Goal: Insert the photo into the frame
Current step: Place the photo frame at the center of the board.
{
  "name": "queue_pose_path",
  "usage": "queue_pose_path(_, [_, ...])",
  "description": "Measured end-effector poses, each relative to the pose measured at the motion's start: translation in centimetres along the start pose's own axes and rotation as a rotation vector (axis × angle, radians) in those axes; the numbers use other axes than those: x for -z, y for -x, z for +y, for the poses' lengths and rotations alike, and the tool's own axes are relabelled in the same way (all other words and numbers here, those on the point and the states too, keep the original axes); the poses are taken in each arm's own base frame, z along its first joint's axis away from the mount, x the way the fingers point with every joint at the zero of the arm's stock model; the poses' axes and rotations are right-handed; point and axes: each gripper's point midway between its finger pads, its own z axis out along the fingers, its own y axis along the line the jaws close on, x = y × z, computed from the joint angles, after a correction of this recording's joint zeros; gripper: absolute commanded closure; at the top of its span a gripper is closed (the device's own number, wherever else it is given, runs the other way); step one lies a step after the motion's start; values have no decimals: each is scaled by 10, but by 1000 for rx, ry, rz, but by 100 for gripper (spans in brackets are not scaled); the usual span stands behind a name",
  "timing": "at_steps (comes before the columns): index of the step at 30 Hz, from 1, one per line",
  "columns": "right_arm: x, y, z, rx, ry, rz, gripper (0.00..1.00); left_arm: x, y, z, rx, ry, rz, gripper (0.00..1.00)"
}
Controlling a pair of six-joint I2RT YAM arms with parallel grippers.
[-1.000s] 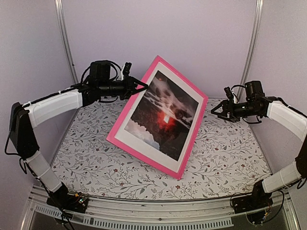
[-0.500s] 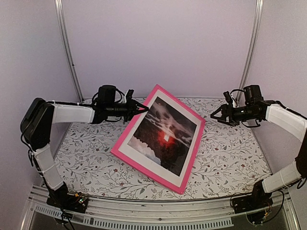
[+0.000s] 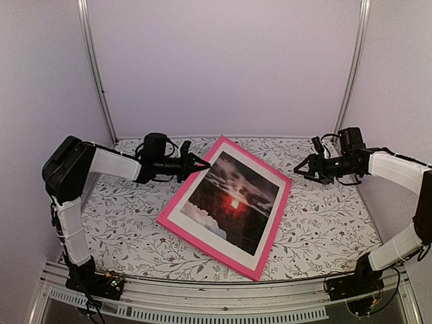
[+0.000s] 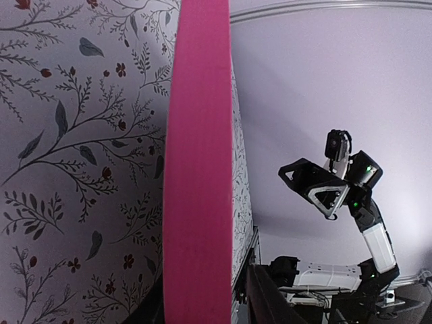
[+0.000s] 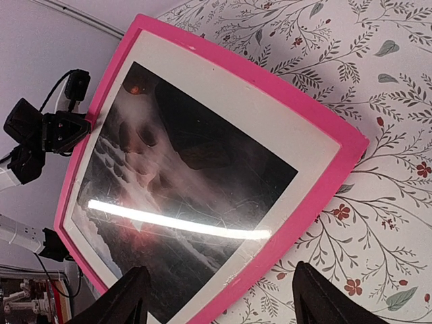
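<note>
The pink frame (image 3: 206, 246) is still tilted over the flowered table, turned diagonally. The photo (image 3: 233, 202), dark with a red sun, sits inside it behind a white mat (image 3: 192, 216). My left gripper (image 3: 199, 163) is at the frame's far left rail. In the left wrist view that rail (image 4: 198, 169) runs between the jaws, and one finger (image 4: 270, 300) stands a little off it, so the gripper (image 4: 206, 310) is open around the rail. My right gripper (image 3: 304, 169) hovers open beside the frame's right corner (image 5: 324, 196), holding nothing. Glare streaks the photo (image 5: 196, 189).
The flowered table cover (image 3: 324, 223) stretches around the frame on all sides. Plain lilac walls and two metal posts (image 3: 94, 67) close in the back. The arm bases sit on the rail at the near edge (image 3: 223, 297).
The frame has come down from a steep tilt to a lower tilt. The left arm lowered with it, and its jaws have loosened on the rail. The right gripper barely moved.
</note>
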Motion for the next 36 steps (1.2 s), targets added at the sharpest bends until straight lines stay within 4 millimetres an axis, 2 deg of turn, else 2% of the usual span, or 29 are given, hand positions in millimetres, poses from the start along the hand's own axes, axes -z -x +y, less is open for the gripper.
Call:
queue_pose_path(6, [-9, -3, -9, -10, -2, 5, 25, -1, 0, 15, 8, 3, 14, 47])
queue_pose_path(12, [-21, -4, -19, -29, -5, 16, 25, -1, 0, 33, 9, 24, 27, 38])
queue_pose_path(23, [-36, -8, -34, -57, -14, 38, 25, 13, 6, 88, -13, 164, 26, 23])
queue_pose_path(32, [-48, -11, -47, -78, -35, 61, 25, 25, 27, 115, -107, 394, 4, 16])
queue_pose_path(36, [-56, -10, -52, -80, -46, 69, 24, 32, 38, 121, -153, 479, -15, 15])
